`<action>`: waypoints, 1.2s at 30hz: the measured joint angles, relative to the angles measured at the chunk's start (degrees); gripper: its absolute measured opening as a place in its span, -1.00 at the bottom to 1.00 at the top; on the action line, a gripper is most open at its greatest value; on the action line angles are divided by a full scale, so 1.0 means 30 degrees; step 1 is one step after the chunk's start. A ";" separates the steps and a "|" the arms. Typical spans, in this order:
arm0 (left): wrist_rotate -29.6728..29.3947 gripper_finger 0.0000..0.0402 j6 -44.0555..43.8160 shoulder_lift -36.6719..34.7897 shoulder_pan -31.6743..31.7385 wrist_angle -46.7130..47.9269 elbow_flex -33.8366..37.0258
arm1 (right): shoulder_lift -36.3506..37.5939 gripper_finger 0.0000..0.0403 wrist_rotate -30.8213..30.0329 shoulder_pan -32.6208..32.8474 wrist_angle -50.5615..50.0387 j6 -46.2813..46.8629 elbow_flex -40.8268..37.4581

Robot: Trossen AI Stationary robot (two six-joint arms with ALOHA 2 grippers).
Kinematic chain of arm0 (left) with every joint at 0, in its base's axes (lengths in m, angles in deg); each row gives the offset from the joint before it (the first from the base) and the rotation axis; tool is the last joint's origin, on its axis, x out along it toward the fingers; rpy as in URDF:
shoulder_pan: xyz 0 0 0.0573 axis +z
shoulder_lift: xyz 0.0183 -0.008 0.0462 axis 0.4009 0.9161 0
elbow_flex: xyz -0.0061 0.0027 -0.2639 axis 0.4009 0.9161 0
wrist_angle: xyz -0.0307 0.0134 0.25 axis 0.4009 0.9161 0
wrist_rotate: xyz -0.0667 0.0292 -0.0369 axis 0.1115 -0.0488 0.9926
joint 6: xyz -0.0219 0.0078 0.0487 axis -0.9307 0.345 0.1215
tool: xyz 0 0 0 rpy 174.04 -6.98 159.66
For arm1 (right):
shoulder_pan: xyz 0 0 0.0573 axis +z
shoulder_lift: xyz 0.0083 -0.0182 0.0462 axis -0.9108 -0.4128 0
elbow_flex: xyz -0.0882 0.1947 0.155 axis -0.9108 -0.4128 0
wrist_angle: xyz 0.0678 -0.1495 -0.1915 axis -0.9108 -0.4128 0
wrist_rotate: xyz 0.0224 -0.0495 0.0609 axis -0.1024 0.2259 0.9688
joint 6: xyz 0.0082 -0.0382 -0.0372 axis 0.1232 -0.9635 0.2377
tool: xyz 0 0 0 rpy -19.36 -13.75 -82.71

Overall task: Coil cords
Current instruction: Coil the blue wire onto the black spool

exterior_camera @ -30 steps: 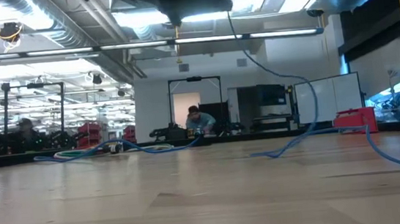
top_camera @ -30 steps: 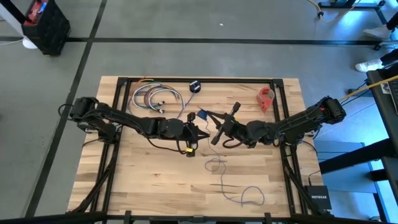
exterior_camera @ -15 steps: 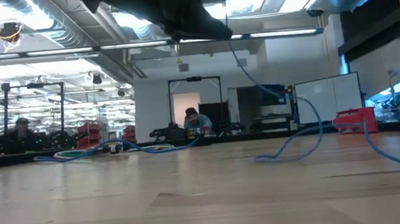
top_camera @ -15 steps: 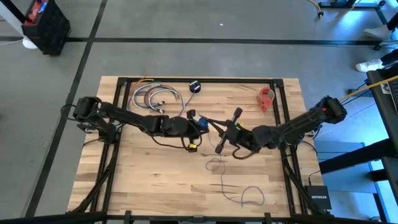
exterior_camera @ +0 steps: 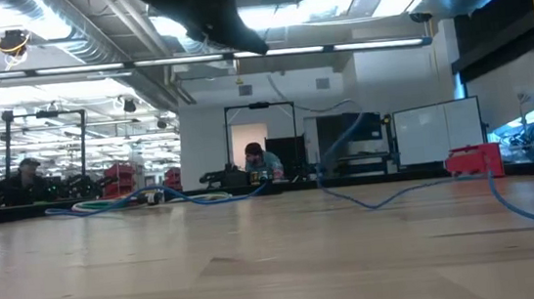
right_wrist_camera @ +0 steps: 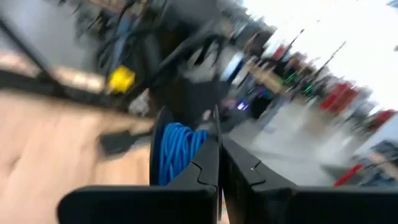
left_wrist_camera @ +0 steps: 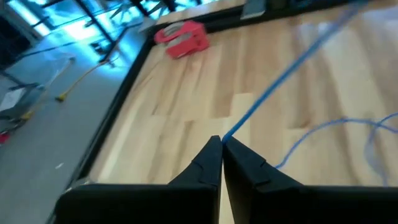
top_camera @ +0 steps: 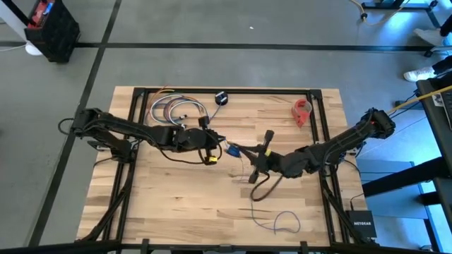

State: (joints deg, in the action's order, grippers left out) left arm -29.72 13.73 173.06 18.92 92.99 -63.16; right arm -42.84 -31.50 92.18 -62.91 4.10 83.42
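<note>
The thin cord shows blue in the wrist views and is partly wound on a small black round spool, also in the high view over the table's middle. The rest of the cord lies in loose loops on the wood. My left gripper is shut on the cord just left of the spool. My right gripper is shut at the spool, reaching in from the right. Both are raised above the table. My left gripper pinches a single strand of the cord between its two fingertips. The strand runs straight away from the tips, lifted clear of the wood. My right gripper is shut with the wound spool right at its fingertips. The fingers hide which part they hold. The spool is clear of the table.
A bundle of multicoloured cables lies at the far left. A small dark object sits at the far edge. A red object lies at the far right. A black frame borders the table.
My right gripper has carried the spool a little toward the near edge. My left gripper has drawn back toward the table's left and far side with the cord in its tips. In the low view the raised stretch of cord hangs lower than before.
</note>
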 joint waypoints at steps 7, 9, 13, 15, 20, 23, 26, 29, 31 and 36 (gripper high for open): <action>-0.0460 -0.97 -0.0888 -0.0712 -0.0100 0.1094 0.0015 | -0.0051 -0.96 0.0507 -0.0091 -0.5802 0.3921 0.0106; -0.0475 -0.96 -0.1399 -0.0771 -0.0283 0.1087 0.0015 | -0.0051 -0.96 0.1507 -0.0529 -0.6466 0.4117 0.0106; -0.0602 -0.97 -0.1445 -0.0888 -0.0865 0.1105 0.0029 | -0.0051 -0.96 0.2091 -0.1499 -0.8481 0.5718 0.0106; -0.0594 -0.98 -0.1445 -0.0902 -0.1192 0.1126 0.0006 | -0.0054 -0.96 0.1991 -0.2149 -0.9559 0.6643 0.0106; -0.0427 -0.97 -0.1476 -0.0897 -0.1652 0.0421 -0.0022 | -0.0631 -0.96 0.2115 -0.3745 -0.8987 0.7402 -0.0419; -0.0395 -0.95 -0.1617 -0.0835 -0.1778 0.0141 -0.0034 | -0.1269 -0.96 0.3179 -0.4436 -0.8123 0.7158 -0.0515; -0.0271 -0.96 -0.1917 -0.0786 -0.1811 0.0014 -0.0066 | -0.2131 -0.96 0.3413 -0.4932 -0.6941 0.6863 -0.0564; -0.0245 -0.98 -0.2027 -0.0555 -0.1675 -0.0441 -0.0080 | -0.2843 -0.96 0.3421 -0.5298 -0.5811 0.6825 -0.0564; -0.0268 -0.99 -0.2015 -0.0413 -0.1647 -0.0787 -0.0073 | -0.3279 -0.96 0.3719 -0.5523 -0.5035 0.6819 -0.0557; -0.0249 -0.97 -0.1387 -0.0304 -0.1804 0.0465 -0.0095 | -0.3279 -0.96 0.2701 -0.5482 -0.5092 0.6782 -0.0564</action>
State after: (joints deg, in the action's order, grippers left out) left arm -30.47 9.57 172.15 13.51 94.39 -63.45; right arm -52.68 -23.40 75.73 -78.19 24.45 81.73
